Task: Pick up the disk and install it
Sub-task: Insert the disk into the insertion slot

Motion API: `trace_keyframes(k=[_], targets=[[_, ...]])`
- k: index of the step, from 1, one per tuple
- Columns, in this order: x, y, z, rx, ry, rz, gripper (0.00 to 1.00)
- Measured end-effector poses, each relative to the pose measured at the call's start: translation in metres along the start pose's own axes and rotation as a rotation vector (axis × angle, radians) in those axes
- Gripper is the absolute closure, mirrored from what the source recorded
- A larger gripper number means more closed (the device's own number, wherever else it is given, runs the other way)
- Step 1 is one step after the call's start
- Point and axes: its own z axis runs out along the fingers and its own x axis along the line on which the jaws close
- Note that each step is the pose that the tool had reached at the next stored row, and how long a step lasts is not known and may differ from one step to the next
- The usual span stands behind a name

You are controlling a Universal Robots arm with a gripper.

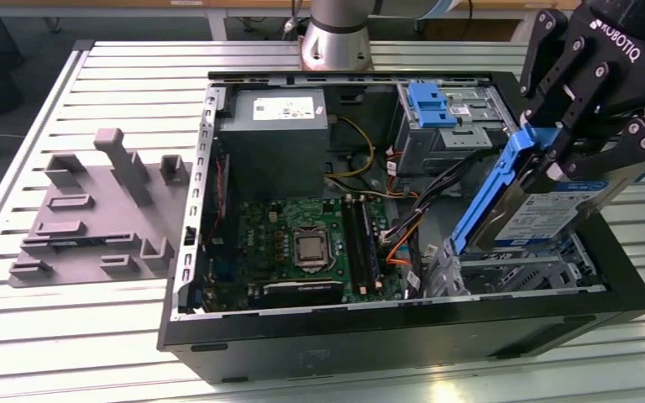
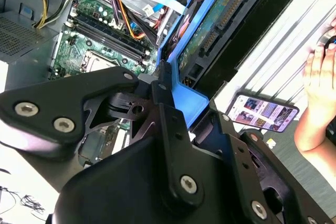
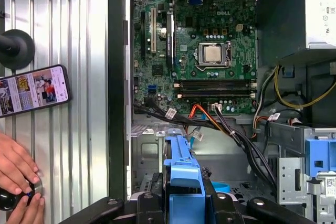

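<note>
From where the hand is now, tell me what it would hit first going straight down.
The hand, shut on the disk, points into the open computer case. Its load would probably meet the metal drive cage first, though depth is hard to judge.

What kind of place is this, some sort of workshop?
Probably a robotics lab or test bench: an open computer case lies on a slatted metal table, and the robot's gripper holds a disk over it.

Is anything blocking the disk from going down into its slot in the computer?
Nothing visible sits right under it. The gripper holds the disk tilted above the metal drive cage at the case's corner. A bundle of black and orange cables runs close beside that bay, near the motherboard.
</note>
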Motion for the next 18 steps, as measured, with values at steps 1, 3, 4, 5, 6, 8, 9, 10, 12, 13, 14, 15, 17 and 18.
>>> trace_keyframes(k=[1, 3, 4, 5, 6, 8, 9, 10, 12, 13, 14, 15, 17, 18], targets=[[0.0000, 0.0000, 0.0008, 0.0000, 0.0000, 0.000, 0.64], [0.0000, -0.0001, 0.0025, 0.0000, -0.0001, 0.000, 0.64], [0.0000, -0.0001, 0.0035, 0.0000, -0.0001, 0.000, 0.64], [0.0000, -0.0001, 0.0045, 0.0000, -0.0001, 0.000, 0.64], [0.0000, -0.0002, 0.0054, 0.0000, -0.0001, 0.000, 0.64], [0.0000, -0.0003, 0.0075, 0.0000, -0.0001, 0.000, 0.64], [0.0000, -0.0003, 0.0087, 0.0001, -0.0001, 0.000, 0.64], [0.0000, -0.0004, 0.0099, 0.0000, -0.0001, 0.000, 0.64], [0.0000, -0.0004, 0.0113, 0.0000, -0.0001, 0.000, 0.64], [0.0000, -0.0004, 0.0113, 0.0000, 0.0000, 0.000, 0.64], [0.0000, -0.0004, 0.0113, 0.0000, 0.0001, 0.000, 0.64], [0.0000, -0.0004, 0.0113, 0.0000, 0.0001, 0.000, 0.64], [0.0000, -0.0004, 0.0115, 0.0000, -0.0001, 0.000, 0.64], [0.0000, -0.0004, 0.0115, 0.0000, -0.0001, 0.000, 0.64]])
